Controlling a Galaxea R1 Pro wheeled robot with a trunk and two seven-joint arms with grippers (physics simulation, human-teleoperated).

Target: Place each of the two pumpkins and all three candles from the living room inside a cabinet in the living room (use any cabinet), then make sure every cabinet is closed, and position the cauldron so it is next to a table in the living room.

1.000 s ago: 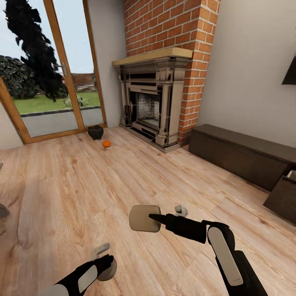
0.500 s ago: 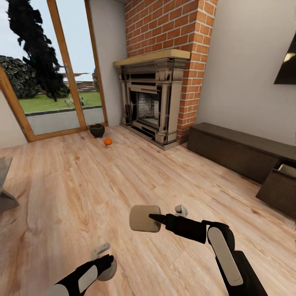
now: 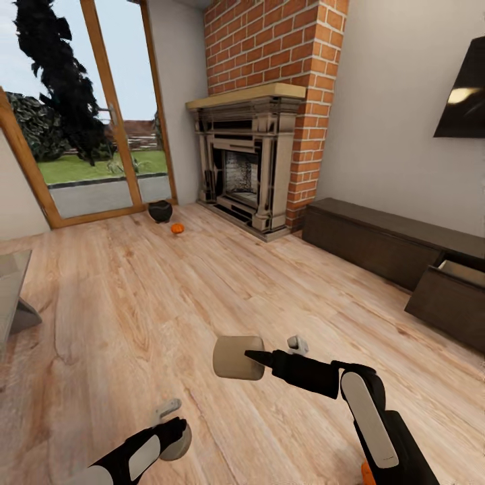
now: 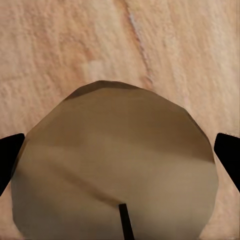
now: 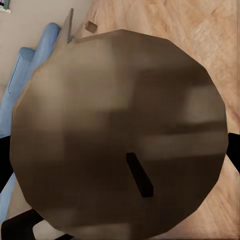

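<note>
My right gripper [image 3: 254,360] is shut on a cream candle [image 3: 236,358] held out above the wooden floor; the same candle [image 5: 120,135] shows wick-end on between dark fingertips [image 5: 235,150]. At the lower left, my left gripper [image 3: 172,431] is shut on another candle [image 3: 178,444], whose wick end [image 4: 115,170] sits between its fingers [image 4: 10,155]. Far off by the glass door stand the black cauldron [image 3: 159,211] and, just in front of it, an orange pumpkin [image 3: 177,228]. The dark brown cabinet [image 3: 377,239] runs along the right wall, one drawer [image 3: 455,273] pulled open.
A brick fireplace [image 3: 246,162] stands in the far corner. The grey table [image 3: 10,286] edge shows at the left. A dark TV [image 3: 465,87] hangs above the cabinet. A sliver of orange [image 3: 367,473] peeks beside my right forearm. Open floor lies ahead.
The whole view has drawn back: more of the cabinet, its open drawer and the table edge came into sight. Both arms keep their pose, each still holding its candle.
</note>
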